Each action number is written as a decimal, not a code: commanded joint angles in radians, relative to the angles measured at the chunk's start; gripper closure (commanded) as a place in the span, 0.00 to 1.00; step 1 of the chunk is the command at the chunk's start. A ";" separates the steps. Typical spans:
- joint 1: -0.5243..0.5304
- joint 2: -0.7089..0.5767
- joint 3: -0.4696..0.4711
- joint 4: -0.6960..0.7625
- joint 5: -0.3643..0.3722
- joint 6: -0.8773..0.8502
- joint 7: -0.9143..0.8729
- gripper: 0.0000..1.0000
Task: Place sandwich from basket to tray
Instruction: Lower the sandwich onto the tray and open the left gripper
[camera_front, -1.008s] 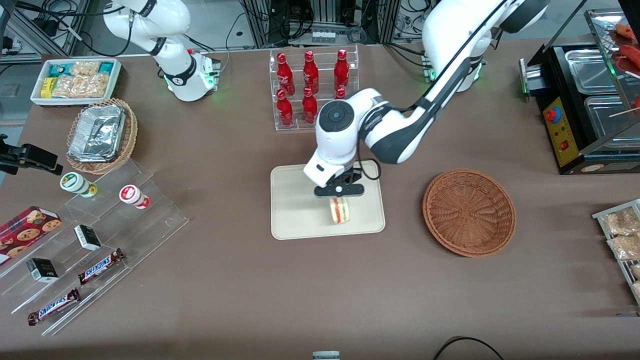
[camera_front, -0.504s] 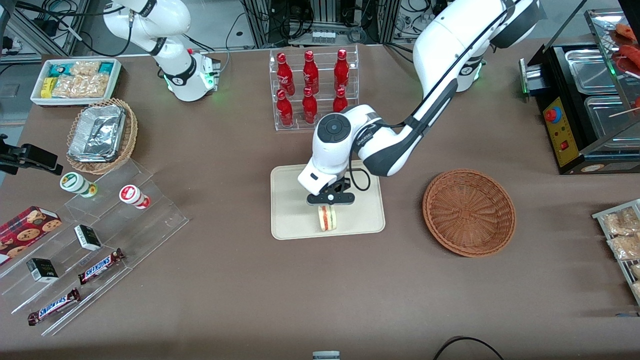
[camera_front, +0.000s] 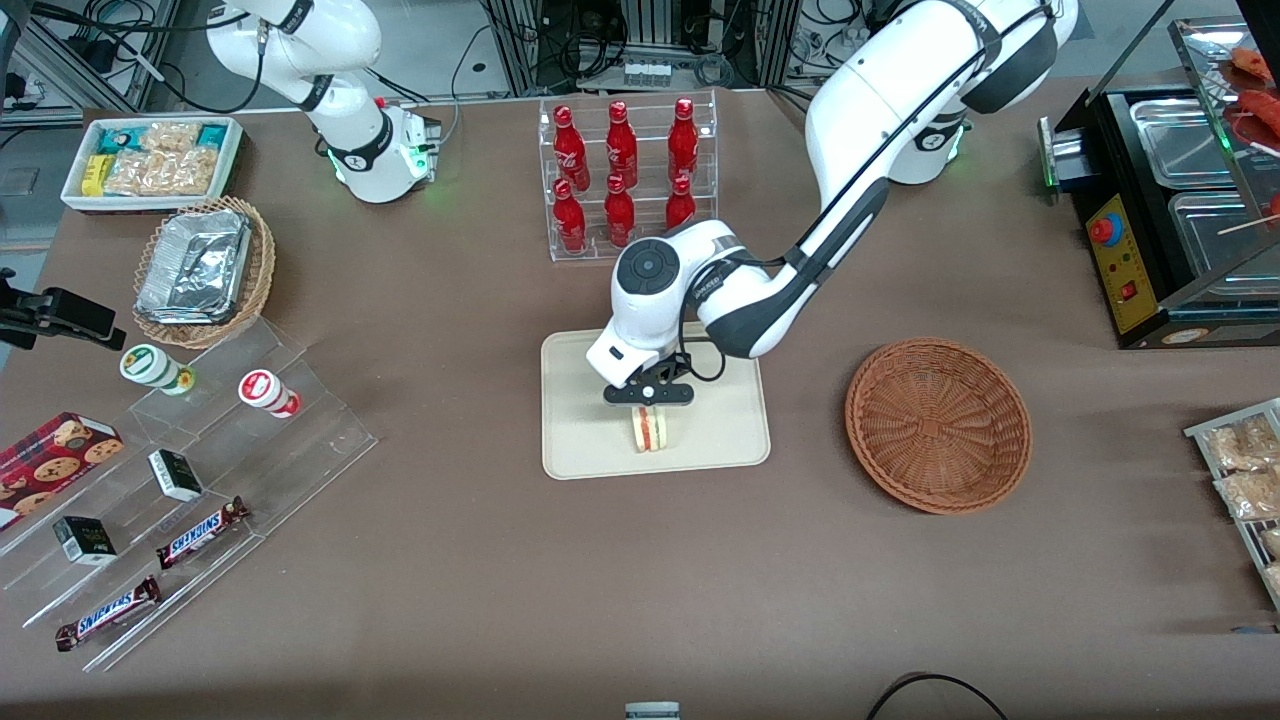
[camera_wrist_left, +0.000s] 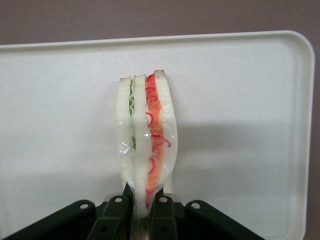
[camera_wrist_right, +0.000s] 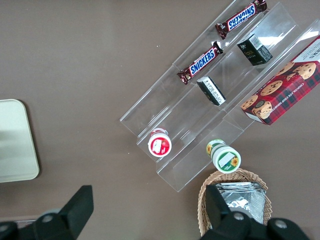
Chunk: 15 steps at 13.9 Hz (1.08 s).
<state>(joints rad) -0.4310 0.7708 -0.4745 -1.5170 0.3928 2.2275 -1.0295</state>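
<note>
My left gripper (camera_front: 648, 400) is shut on the clear-wrapped sandwich (camera_front: 651, 430), a wedge of white bread with red-orange and green layers. It holds the sandwich low over the cream-beige tray (camera_front: 590, 440), near the tray's front edge. In the left wrist view the black fingers (camera_wrist_left: 162, 215) pinch the sandwich (camera_wrist_left: 146, 135) by its end, with the tray (camera_wrist_left: 240, 110) under it. I cannot tell if the sandwich touches the tray. The round reddish-brown wicker basket (camera_front: 938, 424) stands empty beside the tray, toward the working arm's end of the table.
A clear rack of red bottles (camera_front: 622, 170) stands farther from the front camera than the tray. A clear stepped shelf with snack bars (camera_front: 190, 470), a tan basket with foil containers (camera_front: 203, 270) and a white bin of snacks (camera_front: 150, 160) lie toward the parked arm's end. A black food warmer (camera_front: 1160, 200) stands at the working arm's end.
My left gripper has carried the sandwich sideways over the tray toward the parked arm's end and lower. The grip on the sandwich has not changed.
</note>
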 joint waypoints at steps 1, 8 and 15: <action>-0.014 0.019 0.007 0.009 0.020 0.001 -0.024 0.63; -0.009 -0.041 0.004 0.017 0.011 -0.054 -0.026 0.00; 0.021 -0.240 0.005 0.018 0.006 -0.201 -0.101 0.00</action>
<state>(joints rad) -0.4267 0.6269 -0.4770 -1.4817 0.3927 2.0967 -1.0981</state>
